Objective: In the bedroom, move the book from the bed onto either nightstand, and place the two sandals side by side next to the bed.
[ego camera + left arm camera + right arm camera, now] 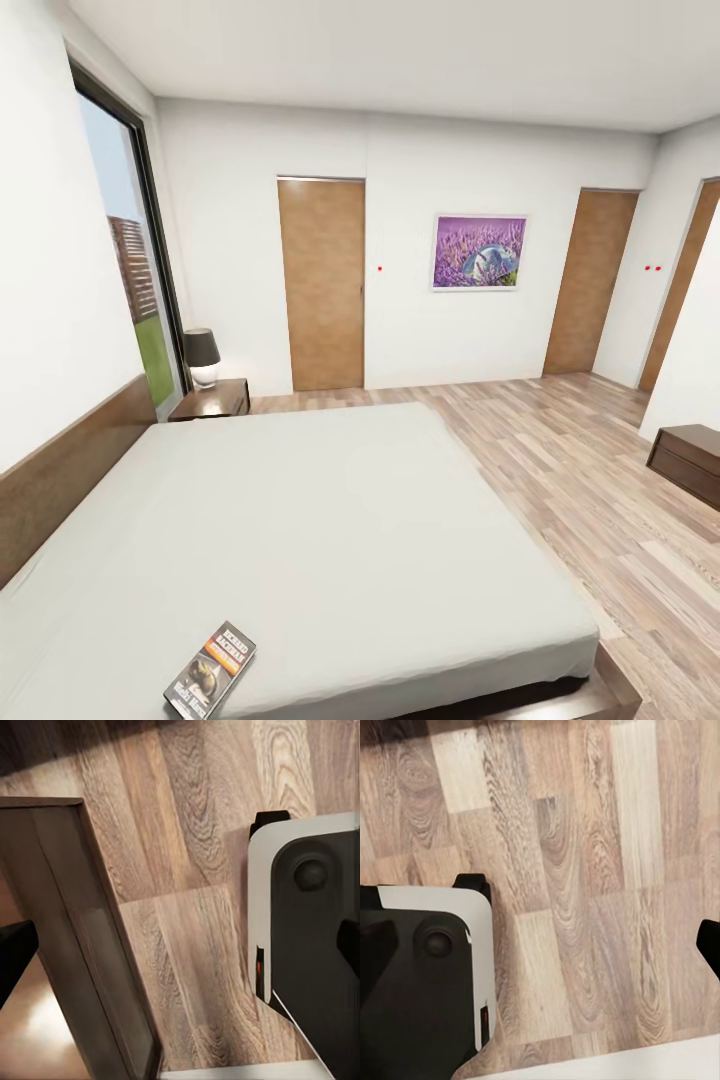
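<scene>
Book [210,670]: flat on the bed [300,520], near one side edge. Mattress beyond it bare. Nightstand [212,400]: at the bed's head corner, carrying a lamp [202,357]. Plank floor [600,500]: broad open strip along the bed's foot. Both grippers: open.

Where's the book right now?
In the head view, the book lies flat on the bed, at its near left corner close to the side edge, far from the nightstand by the window.
</scene>
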You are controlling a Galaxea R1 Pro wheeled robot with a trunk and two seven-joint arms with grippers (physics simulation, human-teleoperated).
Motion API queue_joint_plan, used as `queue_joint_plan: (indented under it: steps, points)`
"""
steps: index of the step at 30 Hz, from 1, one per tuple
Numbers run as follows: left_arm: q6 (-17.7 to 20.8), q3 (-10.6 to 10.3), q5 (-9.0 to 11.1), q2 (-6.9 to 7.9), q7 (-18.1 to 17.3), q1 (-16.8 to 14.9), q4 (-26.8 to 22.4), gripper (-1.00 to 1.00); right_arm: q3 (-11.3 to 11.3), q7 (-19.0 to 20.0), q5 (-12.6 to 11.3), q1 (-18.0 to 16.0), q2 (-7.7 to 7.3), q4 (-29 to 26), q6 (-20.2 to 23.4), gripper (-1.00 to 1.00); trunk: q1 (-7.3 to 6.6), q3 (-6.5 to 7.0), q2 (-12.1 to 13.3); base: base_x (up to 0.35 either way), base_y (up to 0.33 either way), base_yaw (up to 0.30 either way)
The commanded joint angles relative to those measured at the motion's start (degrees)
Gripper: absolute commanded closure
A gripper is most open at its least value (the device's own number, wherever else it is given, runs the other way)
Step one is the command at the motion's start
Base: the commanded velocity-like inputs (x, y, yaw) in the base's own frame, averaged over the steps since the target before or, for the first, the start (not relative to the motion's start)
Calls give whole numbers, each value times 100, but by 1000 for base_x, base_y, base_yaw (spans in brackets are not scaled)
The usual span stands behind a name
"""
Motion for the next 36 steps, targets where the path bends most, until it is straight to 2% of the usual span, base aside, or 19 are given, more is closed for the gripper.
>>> queue_joint_plan:
  steps: [1, 10, 16, 20, 36]
  points:
    - [4, -41, 111, -1, -12, 3, -11, -100, -47, 40, 52, -2, 10, 2, 12, -100, 2, -2, -4, 0, 0, 0]
    - [-135, -47, 493, -33, -17, 17, -16, -100, -43, 40, 52, -2, 31, 72, -21, -100, 2, -2, -4, 0, 0, 0]
    - [-30, -22, 503, 13, 6, -42, -17, -100, 109, -86, 223, 71, -132, -91, 97, -100, 2, -2, -4, 0, 0, 0]
    - [-30, -22, 503, 13, 6, -42, -17, -100, 109, -86, 250, 71, -262, -189, 97, -100, 2, -2, -4, 0, 0, 0]
    - [-30, -22, 503, 13, 6, -42, -17, -100, 109, -86, 250, 71, -269, -189, 97, -100, 2, -2, -4, 0, 0, 0]
